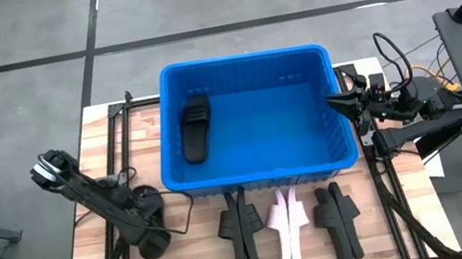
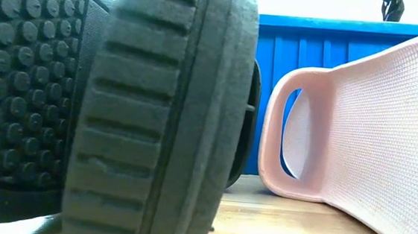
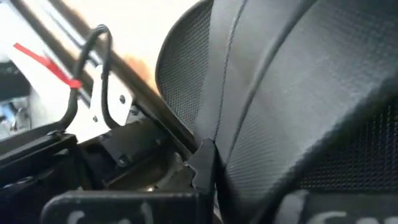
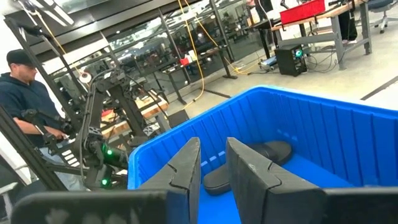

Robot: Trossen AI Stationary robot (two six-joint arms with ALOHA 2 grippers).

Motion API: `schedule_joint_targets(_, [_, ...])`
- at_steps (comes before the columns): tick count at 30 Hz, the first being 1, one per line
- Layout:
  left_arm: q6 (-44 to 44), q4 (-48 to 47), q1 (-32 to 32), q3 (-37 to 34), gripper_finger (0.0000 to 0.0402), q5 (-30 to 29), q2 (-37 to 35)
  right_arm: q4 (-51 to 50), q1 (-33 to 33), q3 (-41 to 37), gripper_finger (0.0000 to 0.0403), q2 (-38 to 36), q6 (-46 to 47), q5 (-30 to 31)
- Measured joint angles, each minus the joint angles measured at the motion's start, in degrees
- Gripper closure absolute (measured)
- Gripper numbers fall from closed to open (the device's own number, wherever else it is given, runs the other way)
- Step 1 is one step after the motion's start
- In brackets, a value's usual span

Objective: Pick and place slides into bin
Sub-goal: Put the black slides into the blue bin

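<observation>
bin point(image 1: 253, 121) mid-table, one black slide point(image 1: 195, 128) inside | other slides point(image 1: 289, 223) on edge out front, pink pair in the middle | right gripper point(image 1: 336, 100) at bin's right rim, fingers narrowly apart, empty | left gripper point(image 1: 155, 246) front-left, fully closed

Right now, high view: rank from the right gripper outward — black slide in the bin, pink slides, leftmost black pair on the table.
From the right gripper, at the bin's right rim:
1. Pink slides, on the table in front of the bin, middle of the row.
2. Black slide in the bin, left side.
3. Leftmost black pair, front left.
</observation>
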Motion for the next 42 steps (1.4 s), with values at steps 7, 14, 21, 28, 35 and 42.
schedule_joint_targets(7, [10.9,0.7,0.0,5.0,0.0399,4.2,-4.7,-0.1,0.0,0.0,0.0324,0.0,0.0,0.0])
schedule_joint_targets(14, [11.3,0.7,0.0,12.5,0.0400,5.8,-10.8,-0.2,0.0,0.0,0.0323,0.0,0.0,0.0])
schedule_joint_targets(21, [11.2,10.9,1.5,20.0,0.0401,5.4,-14.7,-0.2,0.0,0.0,0.0334,0.0,0.0,0.0])
schedule_joint_targets(28, [13.4,25.5,5.0,24.9,0.0401,0.8,-12.6,-0.2,0.0,0.0,0.0329,0.0,0.0,0.0])
schedule_joint_targets(35, [26.1,30.3,10.4,31.7,0.0401,-1.2,-7.9,-0.2,0.0,0.0,0.0328,0.0,0.2,0.0])
schedule_joint_targets(42, [36.6,30.3,15.0,38.9,0.0402,-2.4,-4.5,0.0,0.0,0.0,0.0334,0.0,0.7,0.0])
